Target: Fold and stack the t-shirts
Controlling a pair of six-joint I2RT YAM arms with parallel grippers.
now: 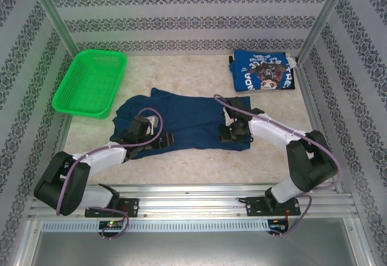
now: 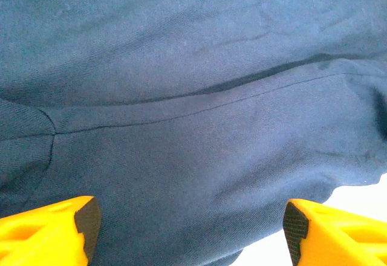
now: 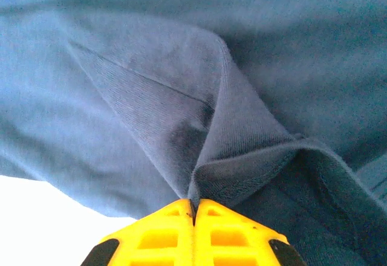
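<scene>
Top external view: your navy shirt (image 1: 181,121) lies spread across the middle of the table (image 1: 199,163), with both grippers on it.
Your right gripper (image 1: 231,132) sits at the shirt's right side. On its wrist camera the fingers (image 3: 169,230) meet, pinching a raised fold of hemmed navy cloth. Your left gripper (image 1: 156,139) sits at the shirt's near left edge, its fingers (image 2: 54,233) standing wide apart over flat cloth. The blue shirt (image 1: 264,71) lies folded at the far right corner, well apart from the navy one. The basket (image 1: 91,81) stands at the far left, near the navy shirt's sleeve.
</scene>
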